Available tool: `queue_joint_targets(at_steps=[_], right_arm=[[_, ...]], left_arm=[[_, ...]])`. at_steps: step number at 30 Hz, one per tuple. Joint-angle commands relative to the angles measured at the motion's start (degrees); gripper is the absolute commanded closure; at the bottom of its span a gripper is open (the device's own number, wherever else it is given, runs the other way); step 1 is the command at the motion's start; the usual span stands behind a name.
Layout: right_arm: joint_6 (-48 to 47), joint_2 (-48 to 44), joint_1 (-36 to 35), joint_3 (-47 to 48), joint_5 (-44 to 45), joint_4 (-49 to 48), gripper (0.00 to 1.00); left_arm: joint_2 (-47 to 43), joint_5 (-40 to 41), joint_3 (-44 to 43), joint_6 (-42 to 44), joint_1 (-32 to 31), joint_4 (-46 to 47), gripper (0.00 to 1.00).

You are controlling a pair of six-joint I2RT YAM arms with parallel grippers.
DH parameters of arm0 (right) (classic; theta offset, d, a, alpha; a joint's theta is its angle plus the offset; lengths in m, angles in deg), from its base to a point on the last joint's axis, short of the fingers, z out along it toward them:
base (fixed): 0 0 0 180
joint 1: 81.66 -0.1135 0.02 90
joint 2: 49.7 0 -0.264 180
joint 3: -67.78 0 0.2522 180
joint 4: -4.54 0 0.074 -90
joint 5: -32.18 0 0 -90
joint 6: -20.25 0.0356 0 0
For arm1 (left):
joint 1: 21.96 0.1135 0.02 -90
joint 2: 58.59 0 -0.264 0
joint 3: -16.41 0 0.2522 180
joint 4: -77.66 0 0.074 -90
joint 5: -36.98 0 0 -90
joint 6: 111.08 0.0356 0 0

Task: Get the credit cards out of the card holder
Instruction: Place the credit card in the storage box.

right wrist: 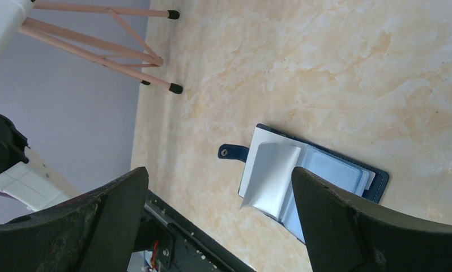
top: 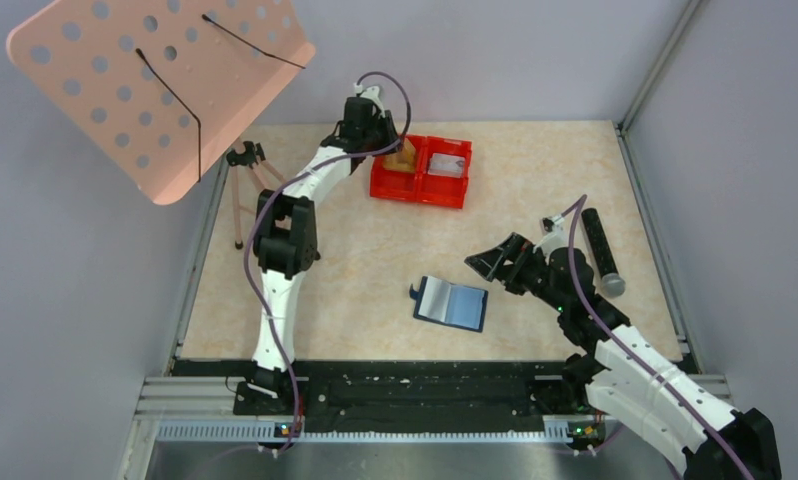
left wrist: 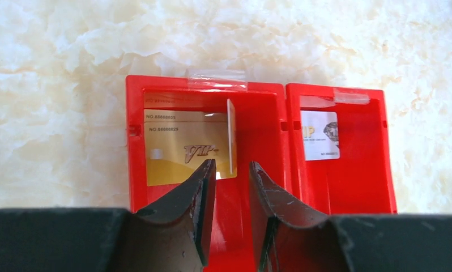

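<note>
The card holder (top: 451, 303) lies open on the table, navy with grey-blue pockets (right wrist: 331, 170) and a small tab (right wrist: 233, 152). A silvery leaf (right wrist: 272, 175) curls up from one half; I cannot tell if it is a card. My right gripper (right wrist: 219, 173) hovers wide open just right of the holder, nothing in it. My left gripper (left wrist: 231, 169) hangs open over the left compartment of the red tray (left wrist: 212, 90). Gold credit cards (left wrist: 175, 153) lie stacked there. Another gold card (left wrist: 231, 133) stands on edge just beyond my fingertips, free of both. A silver card (left wrist: 320, 135) lies in the right compartment.
A black cylinder with a grey end (top: 600, 250) lies right of my right arm. A pink perforated board (top: 160, 90) on a tripod (top: 245, 190) stands at the back left. A black rail (top: 415, 385) runs along the near edge.
</note>
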Motion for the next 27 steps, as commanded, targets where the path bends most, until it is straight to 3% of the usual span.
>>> queue_joint_targets(at_steps=[1, 9, 27], right_arm=[[0.4, -0.5, 0.0, 2.1, 0.3, -2.6, 0.03], [0.3, 0.7, 0.0, 2.3, 0.4, -3.4, 0.03], [-0.2, 3.0, 0.0, 3.9, 0.3, -4.0, 0.03]], left_arm=[[-4.3, -3.6, -0.2, 1.5, 0.3, 3.2, 0.67], [-1.0, -11.1, -0.6, 0.7, 0.3, 7.0, 0.64], [3.3, -2.5, -4.1, 2.7, 1.2, 3.0, 0.65]])
